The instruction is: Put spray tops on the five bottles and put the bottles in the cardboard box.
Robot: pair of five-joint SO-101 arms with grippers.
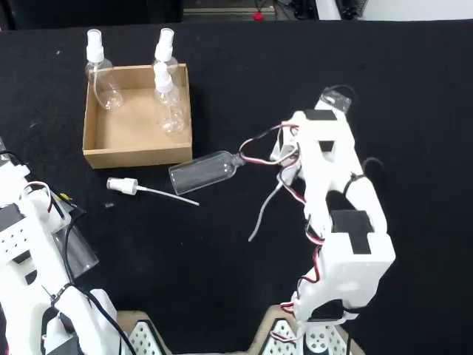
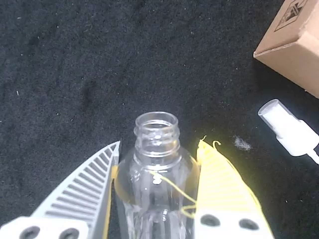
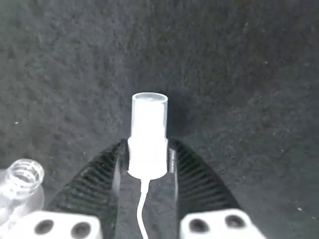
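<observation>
On the black bench [image 1: 244, 66], the cardboard box [image 1: 137, 154] is noted with three capped bottles [image 1: 168, 103] in it, an open bottle [image 2: 157, 169] is clamped in the closed left hand [image 2: 159, 145], a second open bottle [image 1: 203, 170] is laid beside the box, and a spray top [image 3: 148, 132] is pinched in the closed right hand [image 3: 147, 144].

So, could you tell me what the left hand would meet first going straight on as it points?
Probably only the black cloth table: the left hand, shut on a clear uncapped plastic bottle, has nothing else ahead. The brown cardboard box and loose white spray top lie aside.
</observation>
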